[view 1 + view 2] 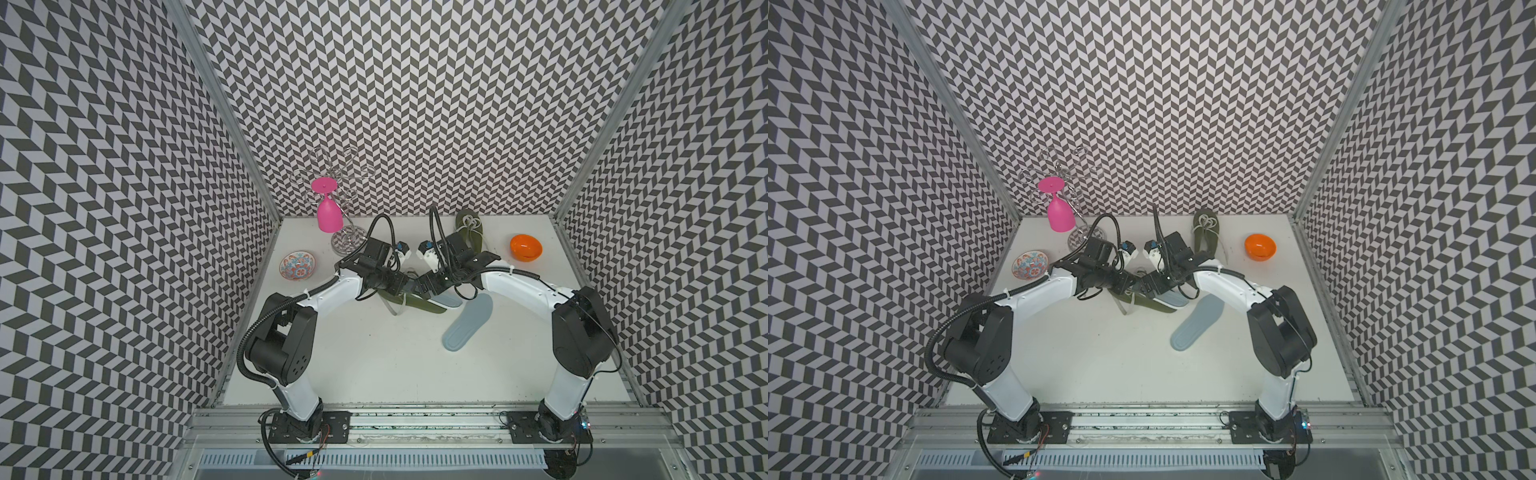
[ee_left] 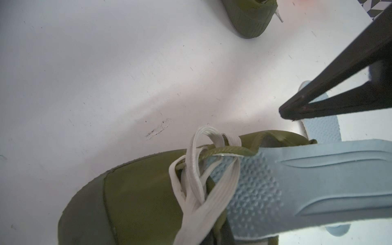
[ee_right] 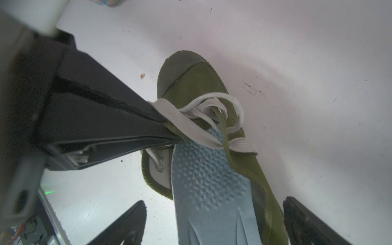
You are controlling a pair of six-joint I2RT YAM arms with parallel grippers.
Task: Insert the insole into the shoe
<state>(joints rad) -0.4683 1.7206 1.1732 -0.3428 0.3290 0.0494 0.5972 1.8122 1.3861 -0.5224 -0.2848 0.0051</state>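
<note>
An olive green shoe (image 1: 419,305) (image 1: 1152,305) with white laces is held up off the white table by my left gripper. A light blue insole (image 3: 207,191) (image 2: 297,180) sits partly inside it, its dotted front under the laces and its rear sticking out of the opening. My left gripper (image 3: 169,131) (image 1: 405,286) is shut on a lace and the shoe's side edge by the eyelets. My right gripper (image 3: 214,201) (image 1: 428,291) is open, one finger on each side of the insole and the shoe's rear, touching neither.
A second blue insole (image 1: 467,322) lies flat to the right of the shoe. Another olive shoe (image 1: 469,235) is at the back, with an orange bowl (image 1: 526,248) right of it. A patterned bowl (image 1: 297,266) and a wire rack holding a pink glass (image 1: 328,210) stand back left.
</note>
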